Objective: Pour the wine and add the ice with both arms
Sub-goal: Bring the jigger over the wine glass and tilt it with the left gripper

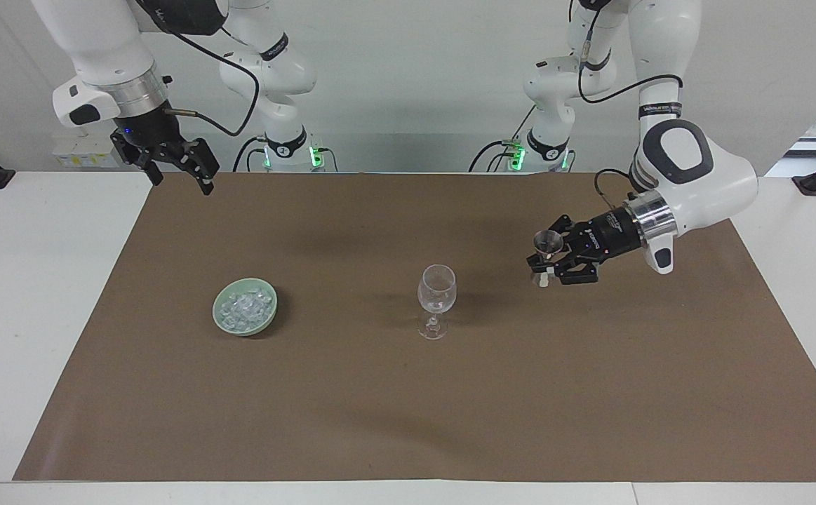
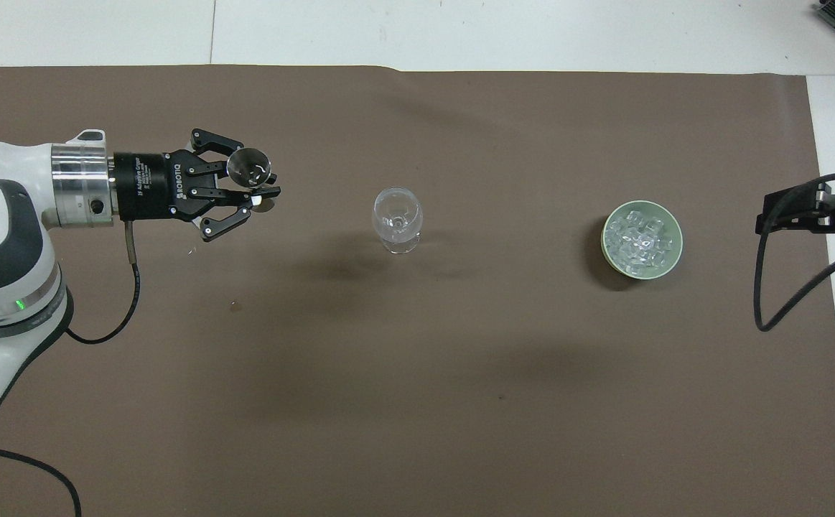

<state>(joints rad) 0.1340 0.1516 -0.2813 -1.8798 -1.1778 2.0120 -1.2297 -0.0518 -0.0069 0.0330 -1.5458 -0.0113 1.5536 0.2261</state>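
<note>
Ice [image 1: 243,306], a glittering pile of small clear cubes, fills a pale green round bowl [image 1: 224,323] on the brown mat toward the right arm's end; a clear stemmed wine glass [image 1: 436,300] stands upright mid-mat. Left gripper [image 1: 546,262], raised over the mat beside that glass, pinches a small metal jigger; overhead shows its round open mouth, wine not discernible. Right gripper [image 1: 177,168] waits, jaws spread, high over the mat's corner; overhead shows only part of it.
</note>
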